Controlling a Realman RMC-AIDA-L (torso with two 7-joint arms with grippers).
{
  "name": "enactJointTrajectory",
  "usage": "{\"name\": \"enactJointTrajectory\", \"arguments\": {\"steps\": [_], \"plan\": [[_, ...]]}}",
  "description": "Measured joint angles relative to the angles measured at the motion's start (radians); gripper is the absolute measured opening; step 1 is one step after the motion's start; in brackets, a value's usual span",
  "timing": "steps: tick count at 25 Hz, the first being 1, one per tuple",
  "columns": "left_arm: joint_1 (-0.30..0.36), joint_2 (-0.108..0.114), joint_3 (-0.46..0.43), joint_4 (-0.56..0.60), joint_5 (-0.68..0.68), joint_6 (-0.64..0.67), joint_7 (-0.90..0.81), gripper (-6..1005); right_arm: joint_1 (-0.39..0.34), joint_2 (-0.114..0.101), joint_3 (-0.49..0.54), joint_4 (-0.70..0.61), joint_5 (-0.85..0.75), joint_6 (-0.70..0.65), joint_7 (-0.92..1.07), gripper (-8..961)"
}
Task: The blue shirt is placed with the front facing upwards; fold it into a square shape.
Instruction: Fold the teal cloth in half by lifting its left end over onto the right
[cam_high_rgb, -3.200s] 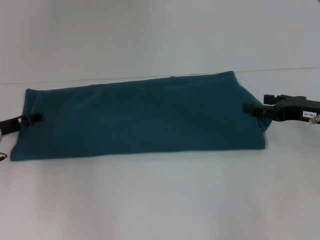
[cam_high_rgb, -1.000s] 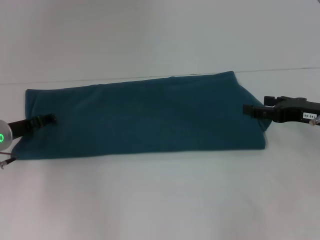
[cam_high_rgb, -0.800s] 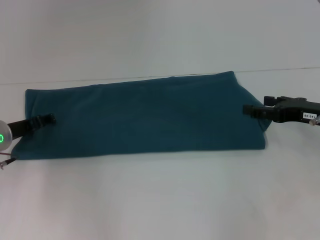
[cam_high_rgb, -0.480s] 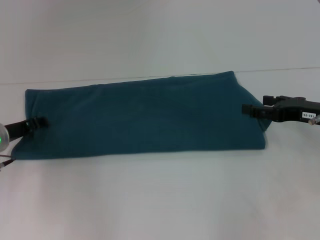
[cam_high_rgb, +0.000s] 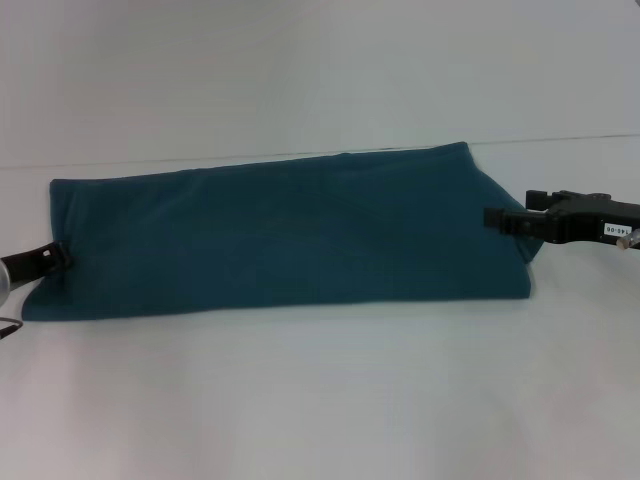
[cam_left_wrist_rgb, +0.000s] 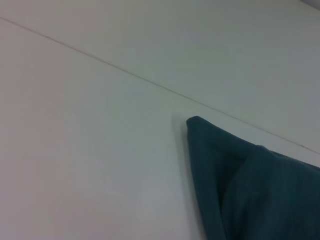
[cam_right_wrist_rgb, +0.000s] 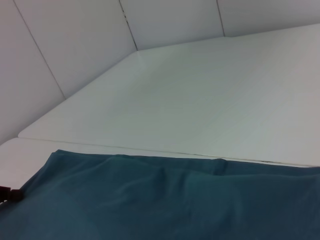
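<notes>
Now the shirt (cam_high_rgb: 290, 235) lies on the white tabletop (cam_high_rgb: 320, 400) as a long, narrow band, folded lengthwise and stretched from the robot's left to its right. Its plain teal side faces up; no lettering or label shows. The near edge runs almost straight, the far edge slopes slightly, and the right end tapers to a slanted corner. A thin seam in the tabletop runs behind the far edge.

At the shirt's left end, the left pincer (cam_high_rgb: 58, 257) reaches in from the frame's edge, its dark tip touching the cloth's border about halfway along that short side. Whether its fingers are spread or pressed together I cannot tell. In the left wrist view, only a folded corner of the shirt (cam_left_wrist_rgb: 240, 185) shows against the bare tabletop (cam_left_wrist_rgb: 90, 150), with a soft crease where the layers overlap.

At the right end, the right pincer (cam_high_rgb: 497, 218) comes in level from the right, its black tip lying over the slanted edge of the cloth. Its fingers are spread wide at the fabric, and they do not pinch it. A small white tag sits on the arm behind it. The right wrist view looks along the shirt (cam_right_wrist_rgb: 160, 200), showing gentle ripples in the cloth, and a small dark tip (cam_right_wrist_rgb: 12, 195) at the far end.
</notes>
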Motion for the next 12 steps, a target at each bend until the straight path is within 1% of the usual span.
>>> {"name": "enactJointTrajectory", "arguments": {"steps": [4,10,12], "plan": [[-0.001,-0.003,0.001,-0.006,0.000,-0.003,0.001,221,0.000,0.000,0.000,0.000,0.000,0.001,0.000,926],[-0.004,-0.016,0.008,-0.032,0.000,-0.004,0.009,40,0.000,0.000,0.000,0.000,0.000,0.001,0.000,926],[-0.004,-0.020,0.010,-0.043,0.000,0.001,0.010,40,0.000,0.000,0.000,0.000,0.000,0.001,0.000,926]]}}
